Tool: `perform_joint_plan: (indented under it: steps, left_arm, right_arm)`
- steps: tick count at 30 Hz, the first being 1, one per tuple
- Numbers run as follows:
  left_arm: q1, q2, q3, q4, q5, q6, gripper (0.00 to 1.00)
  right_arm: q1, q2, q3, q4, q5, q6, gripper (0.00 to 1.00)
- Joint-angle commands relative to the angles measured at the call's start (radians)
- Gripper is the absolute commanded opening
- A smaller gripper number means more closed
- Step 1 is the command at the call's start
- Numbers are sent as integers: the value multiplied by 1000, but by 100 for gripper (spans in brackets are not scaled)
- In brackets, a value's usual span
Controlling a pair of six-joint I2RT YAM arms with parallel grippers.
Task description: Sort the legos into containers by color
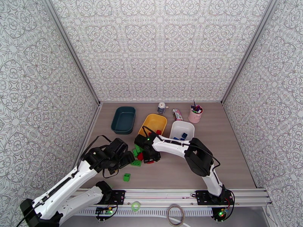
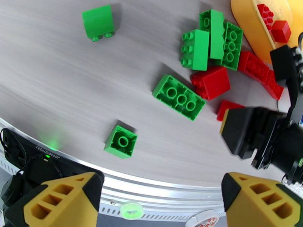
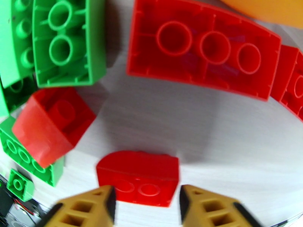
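Seen from the top camera, the teal tray (image 1: 124, 120), yellow tray (image 1: 151, 123) and white tray (image 1: 178, 127) stand in a row across the middle of the table, with a pink cup (image 1: 195, 115) at 1 o'clock from the white one. Blue legos (image 1: 183, 136) lie in the white tray. A heap of red and green legos (image 1: 139, 154) sits at 6 o'clock from the yellow tray. The right gripper (image 1: 149, 157) hangs over this heap, and the left gripper (image 1: 128, 160) is just at its 9 o'clock. A lone green brick (image 1: 126, 177) lies at 7 o'clock from the heap. In the left wrist view, that arm's fingers (image 2: 64, 201) are spread wide with nothing between them. The lone green brick lies upside down toward 11 o'clock of the gap, and a long green brick (image 2: 178, 96) lies at 12. Red pieces (image 2: 272, 19) rest in the yellow tray at 1 o'clock. In the right wrist view, the fingertips (image 3: 94, 205) are parted about as wide as a small red brick (image 3: 138, 178) lying at 12 o'clock just ahead of them. I cannot tell whether they touch it. A long red brick (image 3: 204, 53) lies upside down beyond it.
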State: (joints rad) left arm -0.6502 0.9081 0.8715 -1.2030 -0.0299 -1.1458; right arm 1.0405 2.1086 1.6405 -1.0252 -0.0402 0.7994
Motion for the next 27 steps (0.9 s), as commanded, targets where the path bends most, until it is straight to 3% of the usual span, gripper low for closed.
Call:
perform_joint_plan:
  steps: [1,17,27]
  left_arm:
    - [23,0,35,22,13,33,89]
    - [50,-43,18,-10,27,34,89]
    - [52,-35,12,8,30,30,89]
  right_arm:
    - [-5,-35,-9,5,-15,-11,58]
    - [-5,40,30,9,-27,-14,59]
    - [-8,38,41,-20,13,-27,48]
